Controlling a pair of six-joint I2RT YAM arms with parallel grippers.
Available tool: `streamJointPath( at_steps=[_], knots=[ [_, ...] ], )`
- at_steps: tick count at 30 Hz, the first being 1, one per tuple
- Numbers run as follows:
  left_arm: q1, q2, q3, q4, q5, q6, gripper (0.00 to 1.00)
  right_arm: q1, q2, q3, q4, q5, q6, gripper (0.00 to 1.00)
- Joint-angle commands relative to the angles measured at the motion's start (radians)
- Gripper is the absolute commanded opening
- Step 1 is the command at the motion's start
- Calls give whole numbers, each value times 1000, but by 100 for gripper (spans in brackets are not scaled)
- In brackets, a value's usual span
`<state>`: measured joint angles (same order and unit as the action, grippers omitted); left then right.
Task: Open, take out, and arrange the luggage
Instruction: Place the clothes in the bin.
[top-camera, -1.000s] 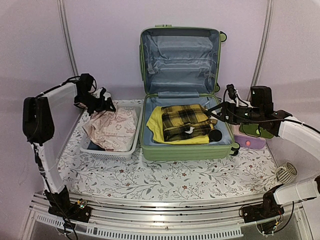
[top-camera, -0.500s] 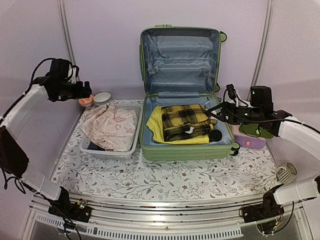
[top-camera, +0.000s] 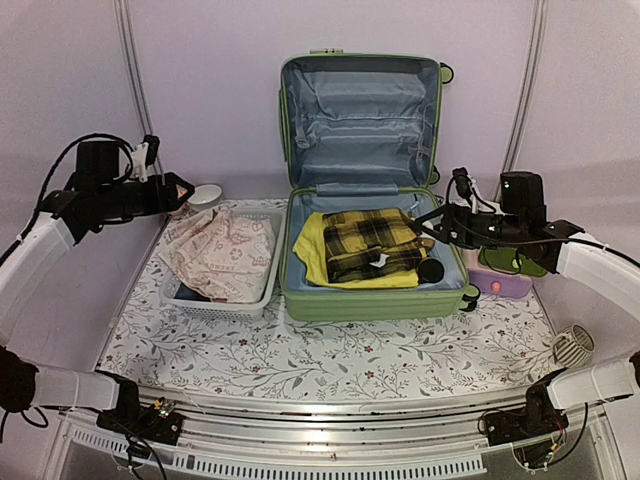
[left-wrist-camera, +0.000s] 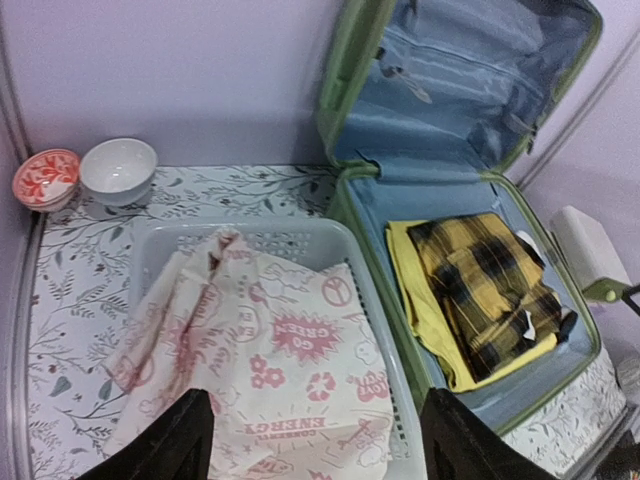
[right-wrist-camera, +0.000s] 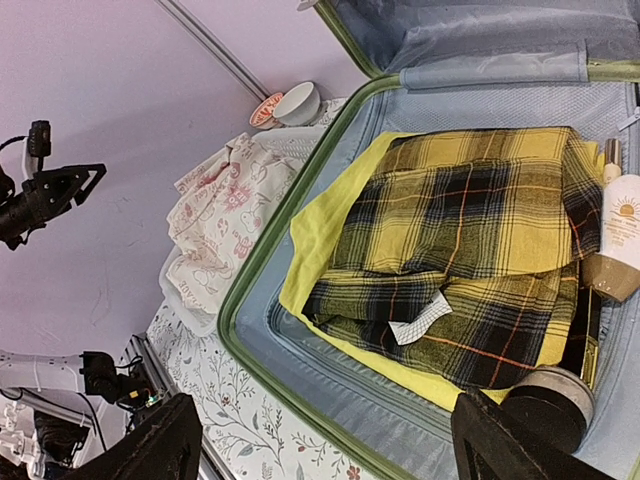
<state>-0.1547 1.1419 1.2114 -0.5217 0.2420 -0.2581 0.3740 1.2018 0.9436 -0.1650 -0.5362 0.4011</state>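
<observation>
Luggage (top-camera: 370, 303) sits mid-counter toward the back, lid thrown up against the wall and the grey-blue lining on show. So opening looks done, and we're into the taking-out.

Inside the lower shell, a folded yellow-and-black plaid shirt (top-camera: 370, 243) lies on top of a plain yellow garment (top-camera: 306, 252). A black round-capped item (top-camera: 431, 271) and a pale sunscreen bottle (right-wrist-camera: 622, 225) are tucked along the right-hand side.

Just beside the case on the left, the white basket (top-camera: 265, 290) already holds a cream cloth with red print (top-camera: 225, 255). A white bowl (left-wrist-camera: 118, 170) and a red-patterned bowl (left-wrist-camera: 45, 178) wait behind it on the floral counter (top-camera: 330, 355).

Left jaws hover up by the basket's far-left corner, near the bowls, spread wide with nothing in them. The wrist view shows the fingers (left-wrist-camera: 190, 440) well apart above the printed cloth. Right jaws hang at the case's right rim, also spread and empty, looking straight across the plaid shirt. A small purple-based box (top-camera: 500, 284) sits just beyond that rim.

Next move, I'd say: the left arm goes to the bowls behind the basket.
</observation>
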Motion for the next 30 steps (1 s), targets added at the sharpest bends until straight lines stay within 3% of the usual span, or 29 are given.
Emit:
streamJointPath(
  at_steps=[1, 9, 19, 30],
  knots=[
    [-60, -4, -44, 67, 88, -40, 70, 7, -16, 32, 6, 20, -13, 88],
    [-95, 19, -70, 108, 86, -52, 62, 7, -51, 25, 7, 80, -13, 90],
    [-131, 79, -70, 126, 69, -52, 24, 7, -71, 24, 8, 141, -13, 92],
    [-152, 185, -71, 127, -23, -32, 4, 6, -77, 25, 1, 203, -7, 94]
  ],
)
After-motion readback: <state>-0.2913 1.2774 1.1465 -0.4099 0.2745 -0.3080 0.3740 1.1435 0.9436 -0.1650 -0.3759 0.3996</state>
